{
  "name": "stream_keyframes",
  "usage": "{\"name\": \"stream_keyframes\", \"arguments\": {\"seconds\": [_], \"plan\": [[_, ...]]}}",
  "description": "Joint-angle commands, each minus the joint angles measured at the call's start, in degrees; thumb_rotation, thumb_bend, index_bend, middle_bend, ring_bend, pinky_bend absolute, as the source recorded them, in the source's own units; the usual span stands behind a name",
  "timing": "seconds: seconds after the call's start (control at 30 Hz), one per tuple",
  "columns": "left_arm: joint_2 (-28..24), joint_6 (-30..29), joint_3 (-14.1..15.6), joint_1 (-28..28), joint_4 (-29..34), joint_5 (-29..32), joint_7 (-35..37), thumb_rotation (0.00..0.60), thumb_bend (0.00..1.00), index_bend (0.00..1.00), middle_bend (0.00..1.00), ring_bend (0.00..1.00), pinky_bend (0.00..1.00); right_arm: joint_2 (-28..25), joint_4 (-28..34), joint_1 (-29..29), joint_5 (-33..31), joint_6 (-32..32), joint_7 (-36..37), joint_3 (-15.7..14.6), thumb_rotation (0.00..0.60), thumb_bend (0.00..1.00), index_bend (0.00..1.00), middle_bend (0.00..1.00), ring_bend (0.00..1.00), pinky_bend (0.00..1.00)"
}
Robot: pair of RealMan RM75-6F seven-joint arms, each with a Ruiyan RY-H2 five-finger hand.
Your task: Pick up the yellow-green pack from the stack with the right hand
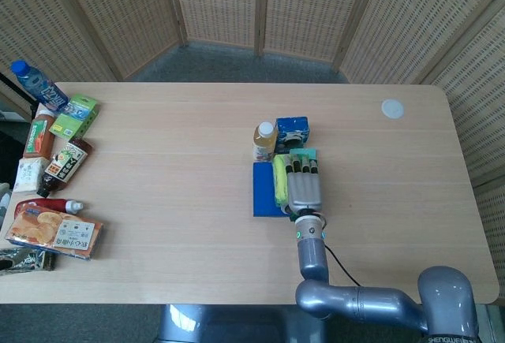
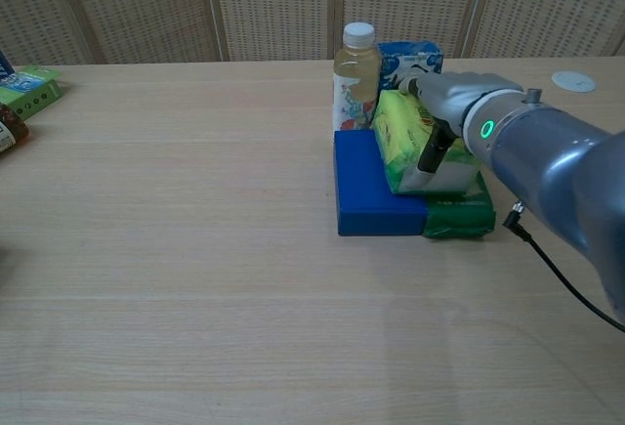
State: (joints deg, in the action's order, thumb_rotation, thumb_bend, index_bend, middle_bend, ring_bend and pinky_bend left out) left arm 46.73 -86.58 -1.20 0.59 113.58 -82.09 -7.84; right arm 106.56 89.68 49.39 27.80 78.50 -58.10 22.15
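The yellow-green pack (image 1: 279, 181) (image 2: 400, 137) lies on top of a stack made of a blue box (image 1: 261, 193) (image 2: 371, 191) and a dark green pack (image 2: 459, 215). It is tilted, its left edge raised. My right hand (image 1: 304, 187) (image 2: 447, 98) lies over the pack. The fingers reach across its top to the far side and the thumb (image 2: 430, 151) presses on its near face, but the hand does not grip it yet. Most of the pack is hidden under the hand in the head view. My left hand shows in neither view.
A capped bottle (image 1: 264, 139) (image 2: 355, 73) and a blue carton (image 1: 293, 130) (image 2: 410, 57) stand right behind the stack. Several snack packs and bottles (image 1: 55, 169) crowd the table's left edge. A white disc (image 1: 392, 108) (image 2: 571, 80) lies at the far right.
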Motion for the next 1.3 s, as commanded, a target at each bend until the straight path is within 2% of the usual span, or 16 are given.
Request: {"name": "stream_keyframes", "arguments": {"seconds": [0.03, 0.1, 0.2, 0.33, 0.6, 0.9, 1.07, 1.3], "plan": [[-0.09, -0.08, 0.02, -0.06, -0.04, -0.04, 0.20, 0.600, 0.00, 0.00, 0.00, 0.00, 0.00, 0.05, -0.68, -0.15, 0.56, -0.15, 0.86, -0.34, 0.600, 0.00, 0.00, 0.00, 0.00, 0.06], [-0.15, -0.09, 0.04, -0.08, -0.05, -0.09, 0.37, 0.600, 0.00, 0.00, 0.00, 0.00, 0.00, 0.06, -1.08, -0.27, 0.93, -0.15, 1.38, -0.55, 0.600, 0.00, 0.02, 0.00, 0.00, 0.17], [-0.22, -0.12, 0.06, -0.09, -0.07, -0.19, 0.54, 0.600, 0.00, 0.00, 0.00, 0.00, 0.00, 0.14, -2.22, -0.57, 2.40, -0.03, 2.61, -1.14, 0.600, 0.00, 0.13, 0.02, 0.01, 0.31], [-0.24, -0.07, 0.15, -0.09, -0.03, -0.37, 0.62, 0.600, 0.00, 0.00, 0.00, 0.00, 0.00, 0.13, -3.23, -0.99, 3.27, 0.03, 3.30, -1.79, 0.600, 0.00, 0.24, 0.11, 0.07, 0.40], [-0.20, -0.26, 0.09, -0.14, 0.02, -0.29, 0.53, 0.600, 0.00, 0.00, 0.00, 0.00, 0.00, -0.99, -1.70, -1.73, 5.71, 1.23, 4.44, -1.80, 0.600, 0.00, 0.28, 0.16, 0.11, 0.43], [-0.34, -0.42, 0.22, -0.24, 0.12, -0.72, 0.85, 0.600, 0.00, 0.00, 0.00, 0.00, 0.00, -5.24, 7.10, -2.25, 8.77, 5.22, 3.68, 0.20, 0.600, 0.00, 0.27, 0.16, 0.11, 0.43], [-0.63, -0.50, 0.26, -0.32, 0.16, -0.93, 1.61, 0.600, 0.00, 0.00, 0.00, 0.00, 0.00, -9.10, 15.18, -2.23, 9.94, 8.16, 2.30, 2.83, 0.600, 0.00, 0.27, 0.16, 0.11, 0.43], [-1.10, -1.25, 0.41, -0.67, 0.33, -1.96, 2.59, 0.600, 0.00, 0.00, 0.00, 0.00, 0.00, -14.12, 26.86, 0.44, 9.46, 13.37, -3.00, 9.43, 0.600, 0.00, 0.27, 0.16, 0.11, 0.43]]}}
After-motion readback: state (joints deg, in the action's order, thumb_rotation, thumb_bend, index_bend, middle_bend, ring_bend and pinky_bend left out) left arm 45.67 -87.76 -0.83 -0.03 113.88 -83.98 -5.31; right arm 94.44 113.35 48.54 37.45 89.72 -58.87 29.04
